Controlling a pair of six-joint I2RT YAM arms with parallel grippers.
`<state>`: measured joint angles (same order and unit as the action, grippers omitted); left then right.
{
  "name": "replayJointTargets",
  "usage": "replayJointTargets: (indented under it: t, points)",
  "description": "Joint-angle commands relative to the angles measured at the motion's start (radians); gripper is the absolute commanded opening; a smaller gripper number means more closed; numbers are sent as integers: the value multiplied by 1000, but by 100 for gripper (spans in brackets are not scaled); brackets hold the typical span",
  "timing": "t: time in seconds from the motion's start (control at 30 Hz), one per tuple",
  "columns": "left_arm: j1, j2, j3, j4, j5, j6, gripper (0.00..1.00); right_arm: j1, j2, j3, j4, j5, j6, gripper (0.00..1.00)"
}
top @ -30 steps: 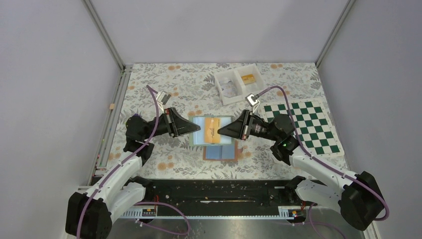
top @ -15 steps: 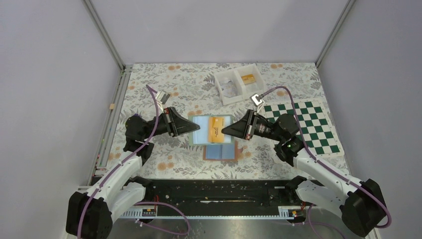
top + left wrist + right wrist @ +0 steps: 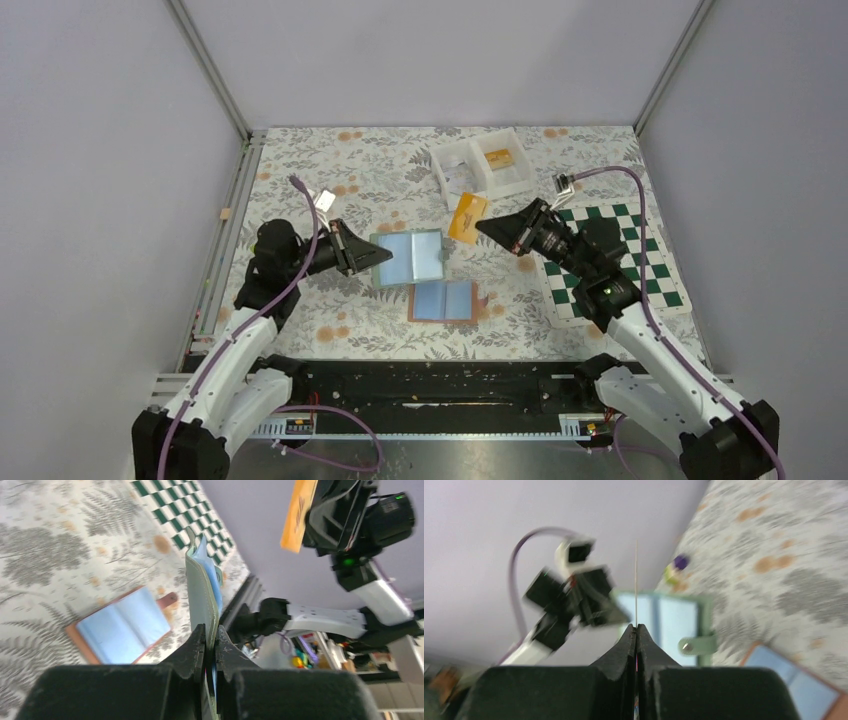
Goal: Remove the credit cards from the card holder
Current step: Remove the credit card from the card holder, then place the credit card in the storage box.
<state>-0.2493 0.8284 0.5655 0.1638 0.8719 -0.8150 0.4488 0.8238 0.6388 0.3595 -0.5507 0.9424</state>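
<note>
As the orange card [image 3: 467,217] looks thin, stiff and slick, right jaws clench its edge; left jaws grip the card holder [image 3: 410,256].

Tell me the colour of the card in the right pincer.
Orange: the thin flat card shows best in the top external view.

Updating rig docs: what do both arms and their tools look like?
Left arm and right arm: white links, black joint housings. Left tool and right tool: black, wedge-shaped, two tapered fingers. A purple cable loops to each wrist; green light on the right arm.
</note>
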Motion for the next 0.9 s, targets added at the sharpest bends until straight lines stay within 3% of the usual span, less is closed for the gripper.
replayJointTargets:
  t: [0.0, 0.13, 0.2, 0.33, 0.6, 0.87]
  points:
    - [3, -49, 44, -251, -197, 265, 0, -7, 108, 29, 3, 433, -92, 0]
    - [-20, -96, 22, -306, -303, 316, 0, -26, 297, 65, 101, 731, -88, 0]
    - [-39, -97, 26, -312, -309, 333, 0, -54, 421, 116, 131, 791, -64, 0]
    - [-62, -100, 43, -347, -337, 363, 0, -117, 618, 229, 186, 818, -1, 0]
    - [-113, -94, 54, -397, -389, 391, 0, -179, 952, 504, 121, 841, 147, 0]
    - [-158, -81, 62, -394, -386, 401, 0, -183, 1151, 664, 68, 870, 330, 0]
